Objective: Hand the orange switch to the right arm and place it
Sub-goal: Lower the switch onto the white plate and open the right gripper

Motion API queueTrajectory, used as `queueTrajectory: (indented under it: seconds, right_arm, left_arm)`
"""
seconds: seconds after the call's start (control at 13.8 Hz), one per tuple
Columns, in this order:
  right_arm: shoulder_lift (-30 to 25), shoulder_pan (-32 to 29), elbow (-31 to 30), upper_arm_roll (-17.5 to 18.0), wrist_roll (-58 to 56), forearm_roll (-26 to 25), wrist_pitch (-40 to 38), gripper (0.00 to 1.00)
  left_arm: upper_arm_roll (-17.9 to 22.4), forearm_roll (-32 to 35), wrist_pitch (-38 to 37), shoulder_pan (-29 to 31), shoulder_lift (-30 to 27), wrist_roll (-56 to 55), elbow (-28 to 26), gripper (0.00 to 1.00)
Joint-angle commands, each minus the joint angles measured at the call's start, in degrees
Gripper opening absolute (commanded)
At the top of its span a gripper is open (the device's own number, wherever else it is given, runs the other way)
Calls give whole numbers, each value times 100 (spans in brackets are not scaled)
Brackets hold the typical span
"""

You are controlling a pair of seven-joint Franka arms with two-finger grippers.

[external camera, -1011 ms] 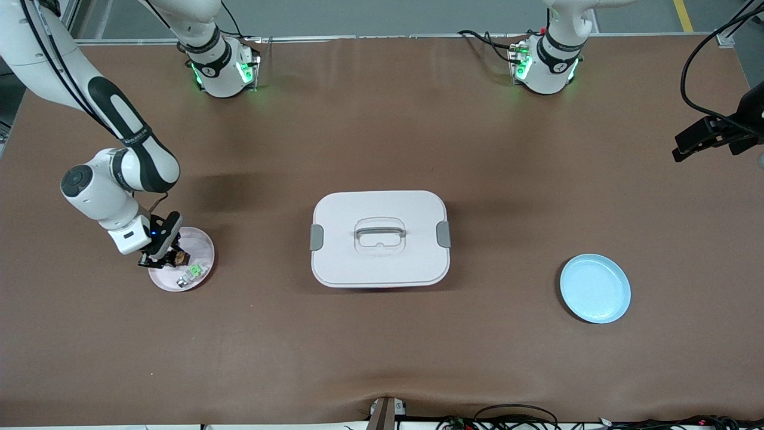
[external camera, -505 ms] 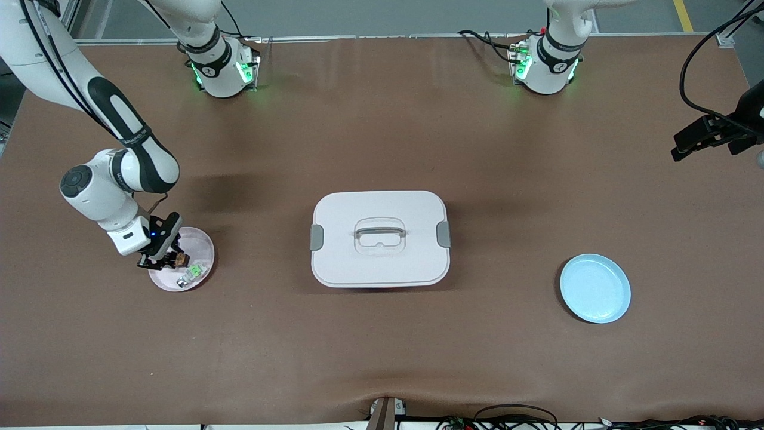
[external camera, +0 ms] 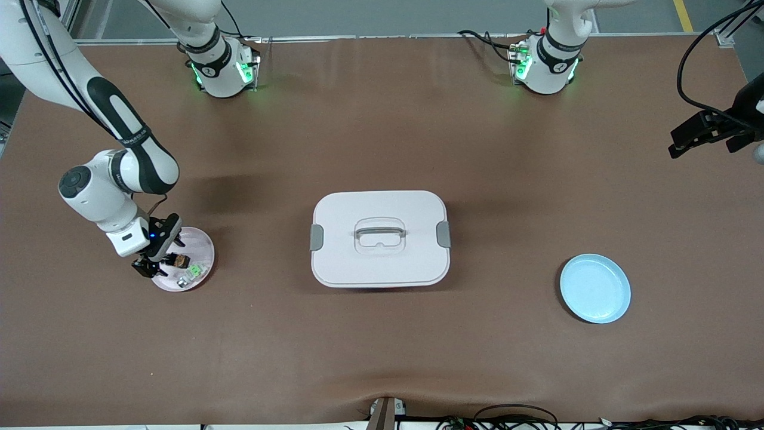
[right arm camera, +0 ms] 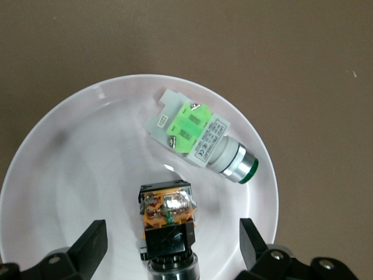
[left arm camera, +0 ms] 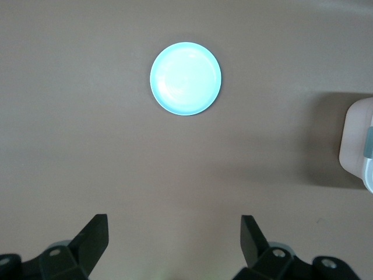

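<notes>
The orange switch [external camera: 177, 260] lies on the pink plate [external camera: 200, 245] at the right arm's end of the table. In the right wrist view the switch [right arm camera: 168, 224] is black with an orange middle and a silvery end. My right gripper [external camera: 152, 264] is low over that plate and open. Its fingers [right arm camera: 93, 242] stand wide on either side of the switch and do not touch it. My left gripper [external camera: 677, 146] is up in the air at the left arm's end of the table. It is open and empty [left arm camera: 173, 239].
A green-and-white component [external camera: 192, 273] lies on the pink plate beside the switch, and shows in the right wrist view [right arm camera: 201, 138]. A white lidded box [external camera: 380, 239] stands mid-table. A light blue plate [external camera: 595, 288] lies toward the left arm's end, also in the left wrist view [left arm camera: 186, 78].
My right gripper has shifted a little toward the right arm's end of the table, away from the switch, which stays on the pink plate. The left gripper has drifted slightly.
</notes>
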Motion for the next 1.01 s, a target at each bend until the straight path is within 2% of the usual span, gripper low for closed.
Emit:
queueTrajectory:
  seconds: [0.0, 0.22, 0.51, 0.65, 0.94]
  right_arm:
    - [-7, -85, 92, 165, 105, 97, -271, 100]
    - [-209, -77, 214, 296, 639, 97, -868, 100]
    - [-552, -41, 583, 533, 1588, 89, -2080, 100]
    - [-788, -15, 742, 552, 2307, 89, -2792, 100]
    - [-1359, -6, 794, 543, 3723, 89, -3452, 100]
  left_arm:
    - [6, -71, -7, -13, -151, 124, -138, 100]
    - [6, -71, -16, -13, -151, 124, -138, 100]
    - [6, -71, -16, -22, -151, 124, -120, 100]
    - [6, -71, -60, -13, -151, 124, -120, 100]
    - [-108, -71, -122, -13, -160, 10, -103, 100]
